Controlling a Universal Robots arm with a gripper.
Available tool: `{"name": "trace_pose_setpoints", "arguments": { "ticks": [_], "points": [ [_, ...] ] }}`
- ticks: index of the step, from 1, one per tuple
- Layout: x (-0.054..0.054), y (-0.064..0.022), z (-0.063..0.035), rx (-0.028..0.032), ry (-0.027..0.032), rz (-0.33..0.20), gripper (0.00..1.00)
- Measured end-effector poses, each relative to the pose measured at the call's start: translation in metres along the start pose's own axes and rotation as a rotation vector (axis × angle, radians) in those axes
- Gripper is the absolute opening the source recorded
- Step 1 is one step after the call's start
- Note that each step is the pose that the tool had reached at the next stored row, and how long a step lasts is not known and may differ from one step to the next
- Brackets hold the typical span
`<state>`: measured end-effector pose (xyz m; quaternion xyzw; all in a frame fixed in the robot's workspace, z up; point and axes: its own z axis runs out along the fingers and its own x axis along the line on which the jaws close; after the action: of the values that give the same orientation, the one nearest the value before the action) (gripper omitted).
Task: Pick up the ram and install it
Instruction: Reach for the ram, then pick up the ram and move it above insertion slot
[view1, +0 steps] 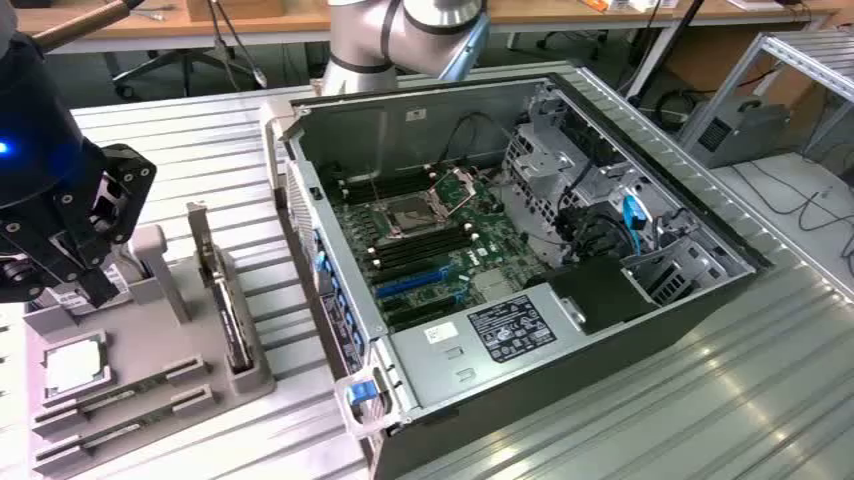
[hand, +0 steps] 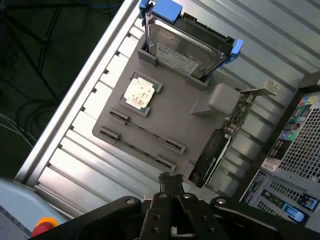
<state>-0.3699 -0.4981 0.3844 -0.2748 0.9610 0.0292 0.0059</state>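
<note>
- The gripper (hand: 170, 178) hangs above the grey fixture plate (hand: 170, 115), its jaws pressed together with nothing between them.
- The ram (hand: 147, 131) stands on its long edge in that plate, held between small end clips. From above it reads as a thin dark strip, with a similar strip in the neighbouring row (hand: 135, 148).
- In the exterior view the ram (view1: 127, 398) sits at the near end of the plate, well apart from the open computer case (view1: 387, 130) on the ribbed desk (view1: 747, 400).
- Handling, as I judge it: it is light, stiff along its length and thin enough to snap or flex if twisted. The chips and contact edge are delicate.
- The flat faces look smooth, so a weak pinch may slip.
- The best hold is probably across the two flat faces at mid-length on the exposed upper edge, clear of the end clips.
- The upright expansion card (hand: 212, 155) stands just beside the rows, so room on that side is tight.
</note>
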Motion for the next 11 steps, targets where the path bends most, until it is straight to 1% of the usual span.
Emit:
{"name": "trace_pose_setpoints", "arguments": {
  "ticks": [11],
  "points": [
    [0.0,0.0,0.0,-0.0002,0.0003,-0.005,0.11]
  ]
}}
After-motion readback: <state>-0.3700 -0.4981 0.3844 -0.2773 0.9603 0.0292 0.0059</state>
